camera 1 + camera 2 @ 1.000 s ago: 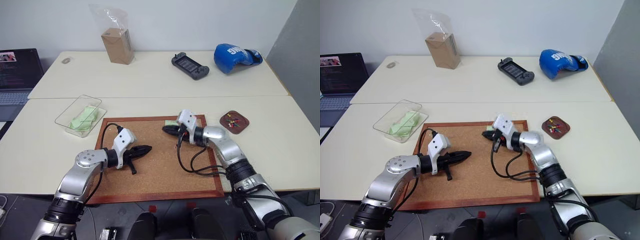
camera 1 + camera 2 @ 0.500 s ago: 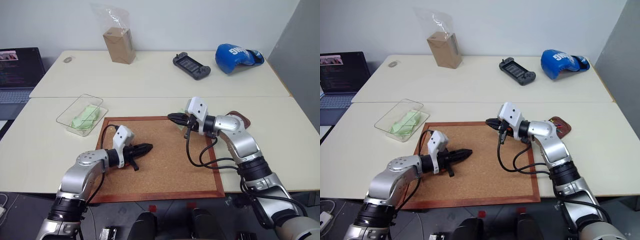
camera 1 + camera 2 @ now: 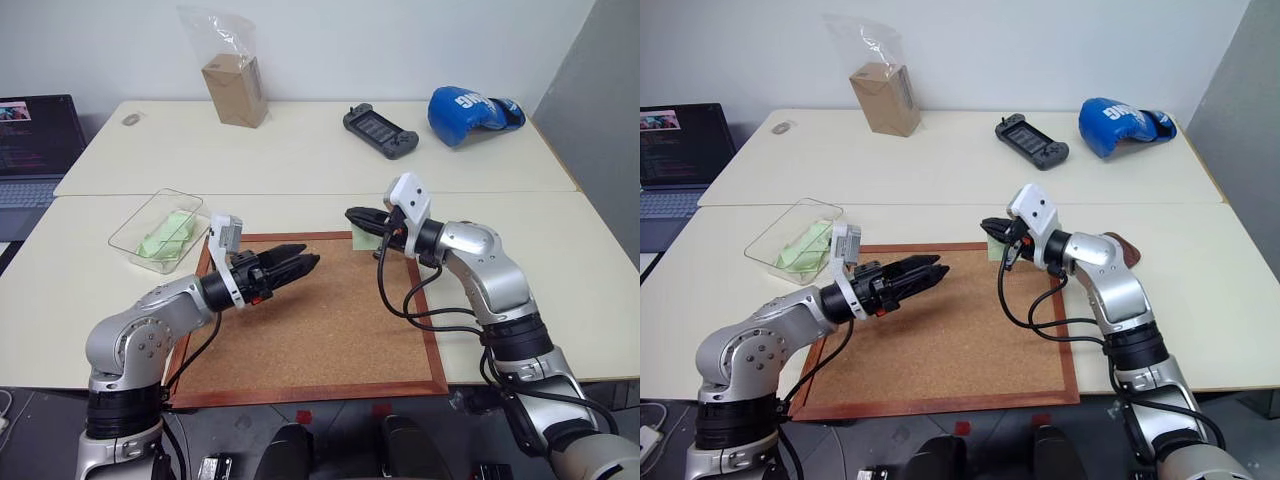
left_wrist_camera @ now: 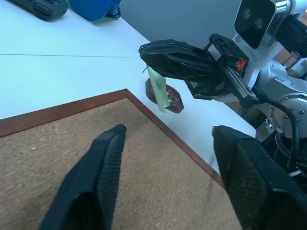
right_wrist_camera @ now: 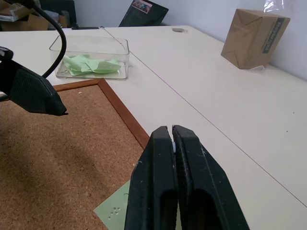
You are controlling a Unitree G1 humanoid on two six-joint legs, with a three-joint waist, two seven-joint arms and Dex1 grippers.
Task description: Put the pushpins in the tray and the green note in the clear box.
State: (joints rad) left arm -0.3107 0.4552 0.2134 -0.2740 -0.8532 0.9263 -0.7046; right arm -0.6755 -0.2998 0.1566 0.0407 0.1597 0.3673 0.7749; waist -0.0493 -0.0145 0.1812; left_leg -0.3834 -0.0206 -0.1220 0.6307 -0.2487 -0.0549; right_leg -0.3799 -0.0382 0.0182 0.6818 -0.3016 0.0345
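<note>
The green note (image 4: 159, 89) hangs pinched in the clenched right pincer (image 3: 352, 215), lifted clear of the corkboard (image 3: 330, 340) above its far edge, one corner of the slip dangling below the black fingers; in the right wrist view the pale paper with faint markings (image 5: 115, 208) lies just under the two fingers pressed together. The left pincer (image 3: 309, 261) hovers level over the near-left part of the corkboard, pointing toward the right pincer but apart from it, its jaws spread wide and grasping nothing; its two fingers (image 4: 100, 167) frame the note and the other pincer in the left wrist view. The tray (image 4: 169, 97), a small dark brown dish, sits on the pale surface (image 3: 300, 150) just off the board's far-right corner, behind the right arm, with a few coloured pushpins (image 4: 171, 101) lying inside it, too small to count. The clear box (image 3: 160, 229) rests on the surface just beyond the board's far-left corner, holding a heap of pale green papers (image 5: 88, 63). Farther back on the surface stand a brown carton in a clear plastic bag (image 3: 232, 85), a dark handheld game console (image 3: 380, 131) and a blue boxing glove (image 3: 470, 111); a laptop (image 3: 35, 140) with its screen lit sits at the far left.
</note>
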